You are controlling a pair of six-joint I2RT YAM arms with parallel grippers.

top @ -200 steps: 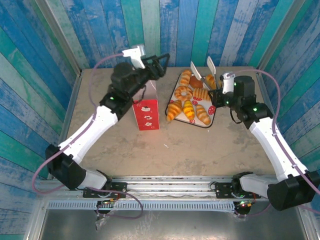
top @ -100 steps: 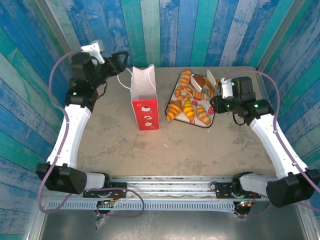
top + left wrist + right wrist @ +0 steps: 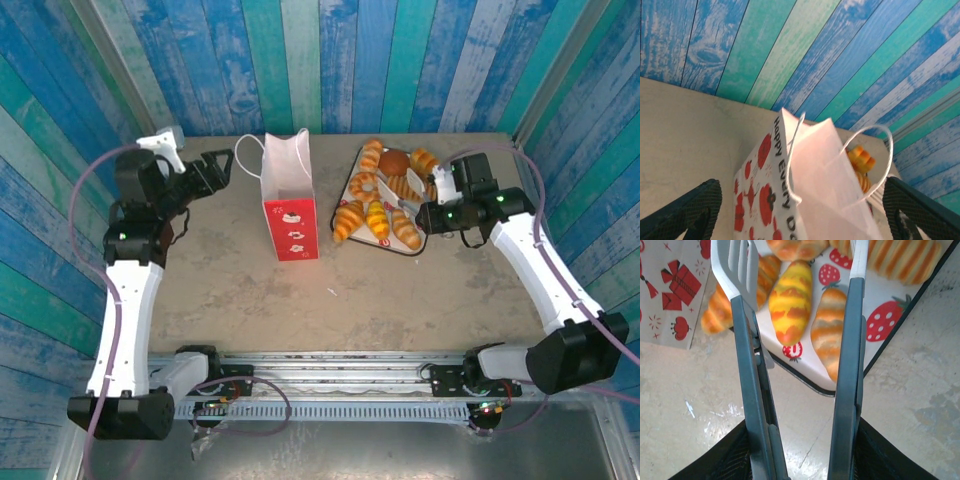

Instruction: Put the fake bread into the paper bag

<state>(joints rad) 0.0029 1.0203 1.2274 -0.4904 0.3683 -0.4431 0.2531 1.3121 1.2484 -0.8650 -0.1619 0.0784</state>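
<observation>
The left gripper's (image 3: 218,168) jaws gape wide and empty, now swung left, clear of the one bag (image 3: 290,215). The right gripper (image 3: 428,203) clamps one pair of tongs (image 3: 747,365), now lowered over eight breads (image 3: 377,218) on one tray (image 3: 885,322), right of the bag.

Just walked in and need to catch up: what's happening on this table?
The right gripper holds grey tongs with white tips, poised over the glossy toy pastries on the white strawberry-print tray. The left gripper hovers with jaws open, left of the upright white-and-red paper gift bag, touching nothing. No pastry is gripped yet.
</observation>
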